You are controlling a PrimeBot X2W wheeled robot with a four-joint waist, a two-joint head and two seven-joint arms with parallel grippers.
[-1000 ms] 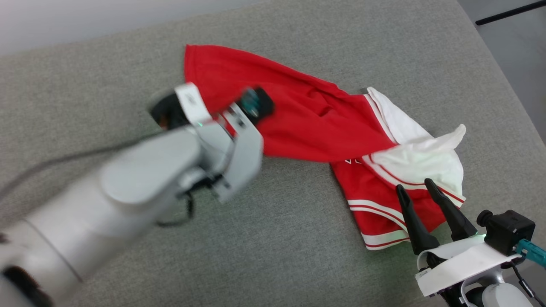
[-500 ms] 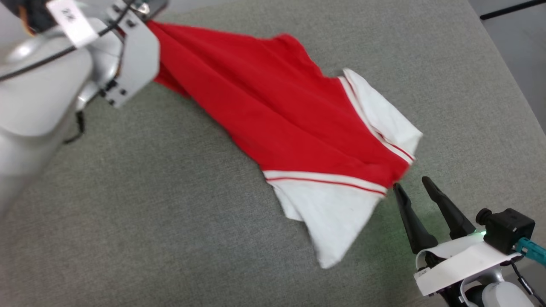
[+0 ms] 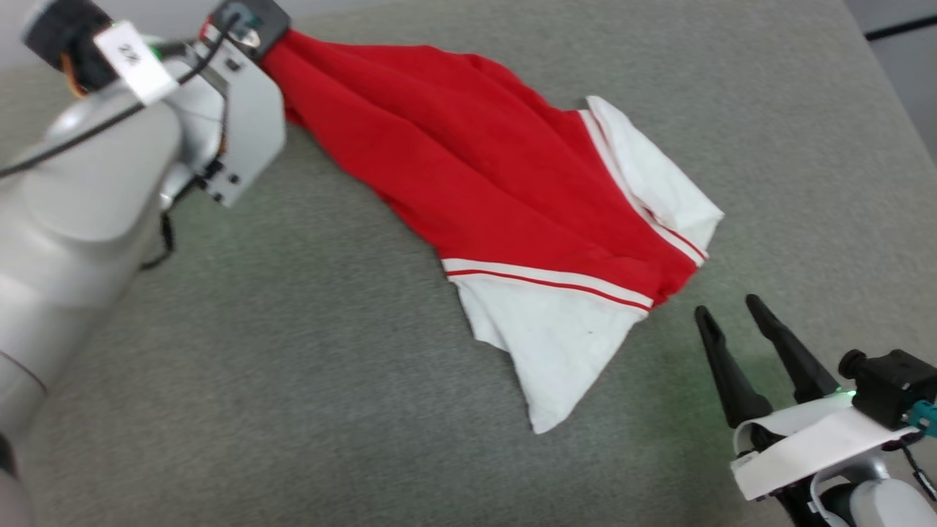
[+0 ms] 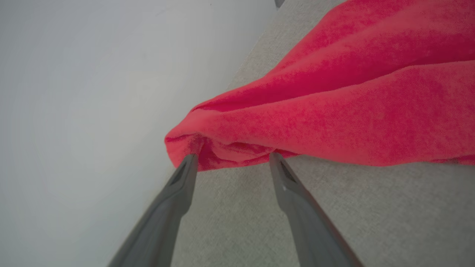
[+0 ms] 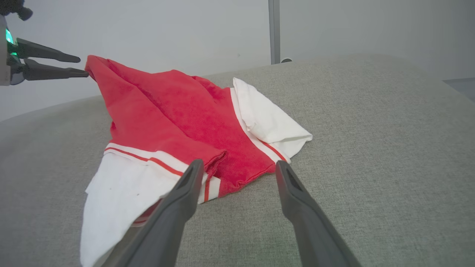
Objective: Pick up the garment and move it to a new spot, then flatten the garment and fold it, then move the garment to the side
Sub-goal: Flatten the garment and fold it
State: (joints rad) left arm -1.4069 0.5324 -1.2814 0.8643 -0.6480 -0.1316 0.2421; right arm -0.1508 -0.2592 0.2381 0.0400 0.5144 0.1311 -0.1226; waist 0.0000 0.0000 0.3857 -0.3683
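Red, soft and limp, the shirt (image 3: 498,190) sprawls bunched on the grey cushion (image 3: 293,366). My left gripper (image 4: 233,157) is spread at its far corner, and my right gripper (image 3: 728,305) is spread beside the striped band (image 3: 549,278). I'd pinch the corners and expect it to sag.

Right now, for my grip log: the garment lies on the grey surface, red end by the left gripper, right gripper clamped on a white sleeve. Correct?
No: the right gripper is open, clamping nothing, as the right wrist view shows. The garment does lie on the grey surface, red end by the left gripper.
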